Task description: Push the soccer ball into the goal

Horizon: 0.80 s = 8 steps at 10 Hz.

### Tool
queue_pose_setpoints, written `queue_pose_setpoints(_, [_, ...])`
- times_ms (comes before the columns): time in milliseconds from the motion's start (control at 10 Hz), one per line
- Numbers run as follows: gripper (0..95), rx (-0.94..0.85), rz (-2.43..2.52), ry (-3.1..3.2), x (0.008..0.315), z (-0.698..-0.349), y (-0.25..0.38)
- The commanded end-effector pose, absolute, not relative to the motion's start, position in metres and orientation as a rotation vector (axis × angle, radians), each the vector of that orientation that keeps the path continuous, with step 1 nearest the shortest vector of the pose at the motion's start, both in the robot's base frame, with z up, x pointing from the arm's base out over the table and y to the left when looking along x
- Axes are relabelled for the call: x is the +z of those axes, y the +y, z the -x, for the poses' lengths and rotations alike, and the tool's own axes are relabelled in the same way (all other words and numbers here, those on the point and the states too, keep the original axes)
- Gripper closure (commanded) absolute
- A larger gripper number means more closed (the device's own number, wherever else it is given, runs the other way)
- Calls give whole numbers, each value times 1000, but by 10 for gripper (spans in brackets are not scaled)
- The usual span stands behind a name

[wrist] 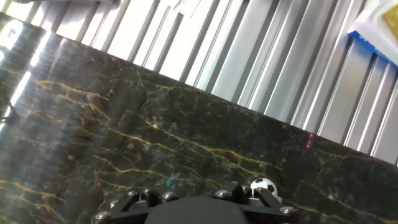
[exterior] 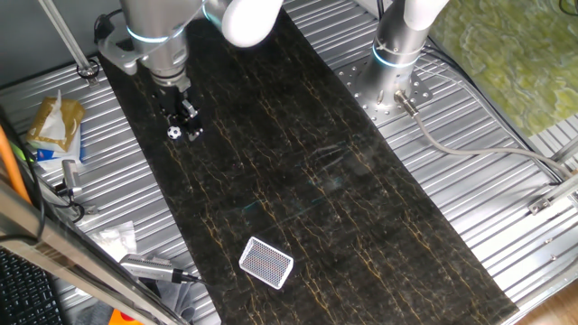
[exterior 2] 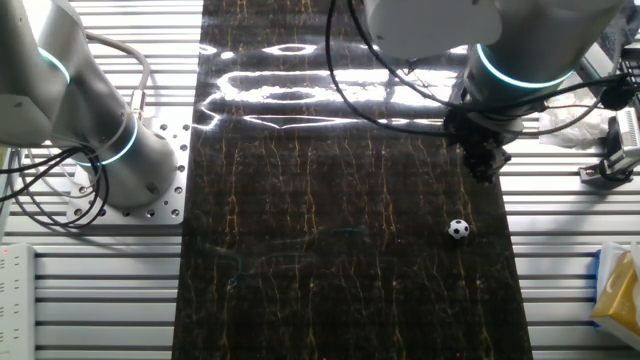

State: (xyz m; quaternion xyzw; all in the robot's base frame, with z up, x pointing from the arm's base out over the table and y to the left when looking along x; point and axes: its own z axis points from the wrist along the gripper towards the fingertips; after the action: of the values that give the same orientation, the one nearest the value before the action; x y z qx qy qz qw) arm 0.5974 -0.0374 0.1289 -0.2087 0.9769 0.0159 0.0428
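The soccer ball [exterior: 173,132] is a tiny white ball with black patches. It lies on the black marbled mat [exterior: 307,171] near the mat's far left corner. It also shows in the other fixed view as the soccer ball [exterior 2: 458,229] and in the hand view as the soccer ball [wrist: 263,185]. My gripper [exterior: 187,120] hangs right beside it with its fingers open and nothing held. From the other side, the gripper [exterior 2: 484,162] stands a short way off the ball. The goal [exterior: 266,263], a white frame with dark netting, lies flat at the mat's near end.
A second arm's base [exterior: 397,54] stands on the slatted metal table [exterior: 506,208] to the right of the mat. On the left lie a yellow and blue packet [exterior: 54,122] and a metal tool [exterior: 149,268].
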Motion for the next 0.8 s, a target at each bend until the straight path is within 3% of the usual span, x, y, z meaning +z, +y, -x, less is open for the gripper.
queue_pose_setpoints(100, [380,45,645,2982,124,-597,-41])
queue_pose_setpoints(800, [380,28,739,2963,129,-592,-59])
